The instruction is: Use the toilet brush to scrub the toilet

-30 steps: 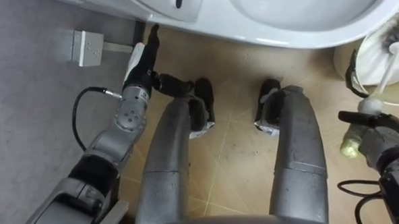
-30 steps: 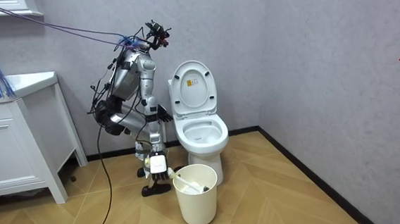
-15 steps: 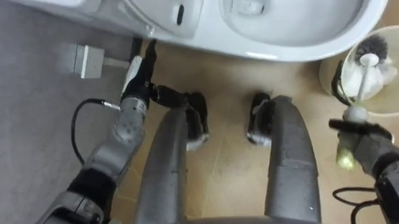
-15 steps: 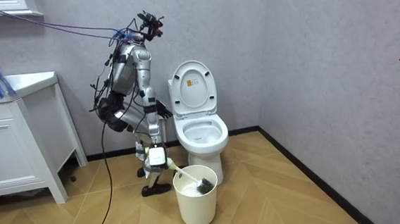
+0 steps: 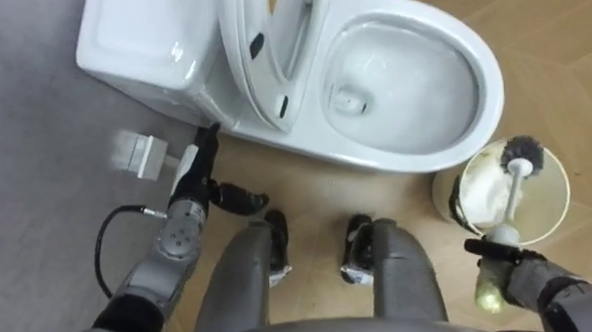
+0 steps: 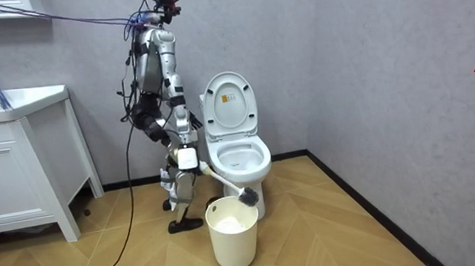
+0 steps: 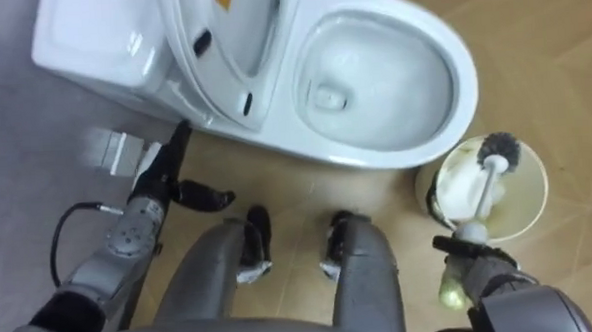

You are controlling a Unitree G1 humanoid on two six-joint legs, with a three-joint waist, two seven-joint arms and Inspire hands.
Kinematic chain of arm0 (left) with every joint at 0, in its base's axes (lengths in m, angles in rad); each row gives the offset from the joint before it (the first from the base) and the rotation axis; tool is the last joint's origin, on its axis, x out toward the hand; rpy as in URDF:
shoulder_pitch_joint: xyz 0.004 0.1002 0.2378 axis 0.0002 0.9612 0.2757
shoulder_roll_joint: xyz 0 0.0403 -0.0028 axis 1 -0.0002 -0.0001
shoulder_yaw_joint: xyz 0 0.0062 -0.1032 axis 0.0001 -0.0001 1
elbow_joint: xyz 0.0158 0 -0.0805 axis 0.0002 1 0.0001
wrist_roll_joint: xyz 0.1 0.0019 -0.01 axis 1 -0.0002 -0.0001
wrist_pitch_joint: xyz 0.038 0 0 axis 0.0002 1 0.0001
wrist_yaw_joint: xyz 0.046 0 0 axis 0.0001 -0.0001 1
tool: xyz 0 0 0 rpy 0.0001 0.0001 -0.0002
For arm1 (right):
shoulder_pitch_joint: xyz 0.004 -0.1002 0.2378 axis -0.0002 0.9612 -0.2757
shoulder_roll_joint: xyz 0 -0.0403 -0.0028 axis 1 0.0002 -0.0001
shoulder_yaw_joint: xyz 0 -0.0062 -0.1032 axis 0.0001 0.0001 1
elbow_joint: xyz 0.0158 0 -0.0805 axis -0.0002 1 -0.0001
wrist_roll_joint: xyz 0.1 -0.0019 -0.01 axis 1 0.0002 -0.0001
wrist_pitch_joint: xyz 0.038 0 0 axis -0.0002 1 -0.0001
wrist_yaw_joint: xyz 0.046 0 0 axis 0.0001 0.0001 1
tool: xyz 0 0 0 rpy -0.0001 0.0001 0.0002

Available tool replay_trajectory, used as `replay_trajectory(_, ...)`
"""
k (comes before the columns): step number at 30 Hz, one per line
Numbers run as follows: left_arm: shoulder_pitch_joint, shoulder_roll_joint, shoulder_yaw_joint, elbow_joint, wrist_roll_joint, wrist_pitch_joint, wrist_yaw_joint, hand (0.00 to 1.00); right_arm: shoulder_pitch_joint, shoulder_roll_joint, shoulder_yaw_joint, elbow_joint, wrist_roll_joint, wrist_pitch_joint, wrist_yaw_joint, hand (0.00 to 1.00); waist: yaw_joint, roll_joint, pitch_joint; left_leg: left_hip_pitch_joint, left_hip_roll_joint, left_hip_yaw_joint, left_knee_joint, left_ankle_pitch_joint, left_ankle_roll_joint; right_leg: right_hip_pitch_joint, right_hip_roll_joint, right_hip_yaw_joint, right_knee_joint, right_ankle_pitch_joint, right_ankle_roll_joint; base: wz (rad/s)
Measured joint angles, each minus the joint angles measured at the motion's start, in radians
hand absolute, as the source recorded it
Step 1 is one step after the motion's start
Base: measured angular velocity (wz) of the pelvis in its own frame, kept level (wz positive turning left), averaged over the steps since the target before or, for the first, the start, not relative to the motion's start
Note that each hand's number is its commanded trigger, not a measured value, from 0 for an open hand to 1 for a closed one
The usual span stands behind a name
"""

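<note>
Looks early in the task. Nothing scrubbed yet, as far as can be judged: toilet (image 5: 406, 159) with seat and lid raised, bowl open and free of any bristles. Has the brush (image 5: 511, 199) out to the right instead, head hanging over the rim of the white bin (image 5: 556, 210), just above it in the room view. Left to do: swing that head over the toilet rim, lower it into the bowl, scrub round, then return it.

Stands upright on the wood floor hard by the toilet, at its side toward the room view's left.

Left hand (image 5: 199, 180) low beside the toilet's base, near a small white box (image 5: 138, 153) on the grey wall. Fingers straight and relaxed, pointing at the toilet, gripping nothing. Idle, by the look of it.

Right hand (image 5: 506, 267) far right, just short of the bin. Fingers curled tight round the upper end of the brush handle, holding it tilted, head down and away from the body.
</note>
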State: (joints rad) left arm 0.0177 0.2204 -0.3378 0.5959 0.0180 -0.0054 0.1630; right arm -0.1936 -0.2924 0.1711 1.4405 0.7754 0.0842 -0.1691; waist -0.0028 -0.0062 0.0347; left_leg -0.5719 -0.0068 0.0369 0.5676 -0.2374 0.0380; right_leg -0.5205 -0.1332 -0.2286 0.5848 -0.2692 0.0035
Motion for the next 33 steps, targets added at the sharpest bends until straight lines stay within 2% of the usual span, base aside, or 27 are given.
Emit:
replay_trajectory(4, 0.043, 0.011, 0.03, -0.002, 0.046, 0.0, -0.029, 0.0, 0.03, 0.004, -0.043, -0.004, -0.034, -0.014, 0.02, 1.0, 0.0, -0.001, -0.004, 0.113, 0.01, -0.004, -0.078, 0.003, -0.001, 0.126, 0.017, -0.013, -0.107, 0.025, 0.009, 0.0)
replay_trajectory(6, 0.101, 0.02, 0.058, -0.034, 0.066, 0.001, -0.04, 0.0, 0.061, 0.014, -0.065, -0.008, -0.041, -0.022, 0.022, 1.0, -0.005, -0.014, -0.0146, 0.19, 0.003, -0.001, -0.134, 0.009, -0.002, 0.2, 0.018, -0.018, -0.156, 0.029, 0.014, 0.02)
replay_trajectory(7, 0.119, 0.021, 0.064, -0.046, 0.073, 0.001, -0.041, 0.0, 0.069, 0.016, -0.072, -0.008, -0.045, -0.022, 0.022, 1.0, -0.009, -0.016, -0.0155, 0.207, -0.003, -0.001, -0.141, 0.009, -0.002, 0.22, 0.019, -0.02, -0.166, 0.03, 0.016, 0.11)
replay_trajectory(9, 0.196, 0.022, 0.081, -0.093, 0.089, 0.002, -0.049, 0.0, 0.109, 0.018, -0.097, -0.009, -0.065, -0.037, 0.035, 1.0, -0.026, -0.021, -0.0185, 0.288, -0.005, -0.007, -0.18, 0.01, -0.002, 0.311, 0.026, -0.022, -0.224, 0.035, 0.024, 0.11)
replay_trajectory(12, 0.263, 0.021, 0.128, -0.139, 0.143, 0.008, -0.06, 0.0, 0.179, 0.024, -0.116, -0.035, -0.088, -0.045, 0.052, 1.0, -0.026, -0.036, -0.0229, 0.368, -0.007, -0.009, -0.23, 0.01, -0.004, 0.395, 0.034, -0.019, -0.281, 0.037, 0.028, 0.04)
replay_trajectory(15, 0.287, 0.018, 0.169, -0.154, 0.153, 0.024, -0.059, 0.0, 0.227, 0.045, -0.12, -0.045, -0.096, -0.047, 0.06, 1.0, -0.03, -0.048, -0.0288, 0.421, -0.007, -0.009, -0.252, 0.01, -0.004, 0.463, 0.041, -0.022, -0.326, 0.042, 0.031, 0.08)
replay_trajectory(18, 0.293, 0.015, 0.178, -0.154, 0.174, 0.047, -0.059, 0.0, 0.238, 0.067, -0.117, -0.044, -0.151, -0.038, 0.069, 1.0, -0.029, -0.051, -0.0271, 0.483, -0.007, -0.01, -0.291, 0.013, -0.009, 0.526, 0.047, -0.022, -0.369, 0.053, 0.033, 0.02)
replay_trajectory(22, 0.3, 0.018, 0.181, -0.156, 0.184, 0.051, -0.059, 0.0, 0.234, 0.08, -0.129, -0.047, -0.196, -0.04, 0.079, 1.0, -0.033, -0.052, -0.0226, 0.527, -0.007, -0.013, -0.301, 0.014, -0.01, 0.573, 0.049, -0.022, -0.389, 0.058, 0.036, 0.02)
replay_trajectory(25, 0.305, 0.028, 0.194, -0.224, 0.241, 0.074, -0.059, 0.0, 0.212, 0.079, -0.165, -0.048, -0.256, -0.041, 0.074, 1.0, -0.034, -0.048, -0.0187, 0.53, -0.006, -0.023, -0.304, 0.013, -0.01, 0.577, 0.055, -0.021, -0.401, 0.072, 0.034, 0.03)
replay_trajectory(27, 0.305, 0.029, 0.246, -0.253, 0.244, 0.078, -0.055, 0.0, 0.204, 0.078, -0.167, -0.047, -0.295, -0.057, 0.065, 1.0, -0.032, -0.043, -0.0146, 0.534, -0.005, -0.02, -0.309, 0.015, -0.012, 0.588, 0.058, -0.019, -0.403, 0.077, 0.032, -0.02)
replay_trajectory(29, 0.306, 0.037, 0.263, -0.281, 0.249, 0.078, -0.029, 0.0, 0.206, 0.078, -0.166, -0.043, -0.318, -0.071, 0.053, 1.0, -0.032, -0.039, -0.0121, 0.536, -0.005, -0.022, -0.309, 0.019, -0.011, 0.591, 0.058, -0.019, -0.404, 0.079, 0.032, 0.0)
replay_trajectory(33, 0.306, 0.034, 0.261, -0.311, 0.265, 0.076, 0.035, 0.0, 0.203, 0.078, -0.164, -0.044, -0.358, -0.085, 0.036, 1.0, -0.032, -0.029, -0.0087, 0.534, -0.005, -0.022, -0.316, 0.029, -0.013, 0.586, 0.059, -0.017, -0.404, 0.082, 0.029, 0.0)
